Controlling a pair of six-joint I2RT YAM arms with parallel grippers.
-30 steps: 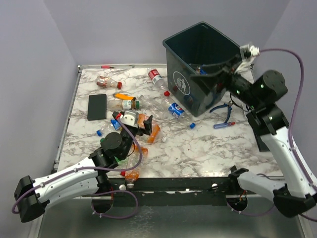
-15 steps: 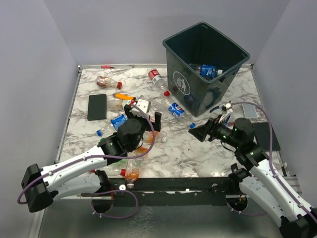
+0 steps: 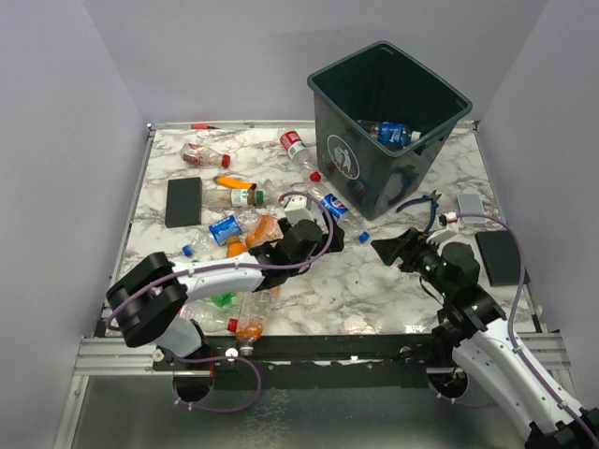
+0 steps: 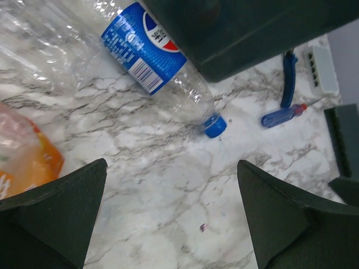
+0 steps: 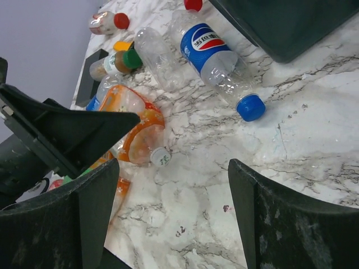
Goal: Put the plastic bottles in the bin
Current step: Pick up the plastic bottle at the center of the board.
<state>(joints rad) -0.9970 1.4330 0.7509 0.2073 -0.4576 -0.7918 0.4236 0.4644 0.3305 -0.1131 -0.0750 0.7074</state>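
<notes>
The dark green bin (image 3: 323,94) stands at the back right with a blue-labelled bottle (image 3: 391,134) inside it. A clear bottle with a blue label (image 3: 334,208) (image 4: 146,50) (image 5: 210,47) and a blue cap (image 4: 215,125) lies against the bin's front. My left gripper (image 3: 328,234) (image 4: 171,163) is open just short of that cap, over bare marble. My right gripper (image 3: 384,249) (image 5: 174,162) is open and empty, low over the table, facing the left one. An orange bottle (image 5: 137,131) (image 3: 265,229) lies beside the left gripper. More bottles (image 3: 239,197) are scattered to the left.
Blue-handled pliers (image 3: 426,210) (image 4: 289,73) lie right of the bin's base. A flat black pad (image 3: 183,201) sits at the left. A white block (image 3: 470,203) and a black slab (image 3: 501,257) lie at the right edge. Bottles (image 3: 251,318) crowd the near-left edge.
My right arm came down from over the bin to the table, and a blue-labelled bottle now lies in the bin. My left gripper moved right toward the blue-capped bottle.
</notes>
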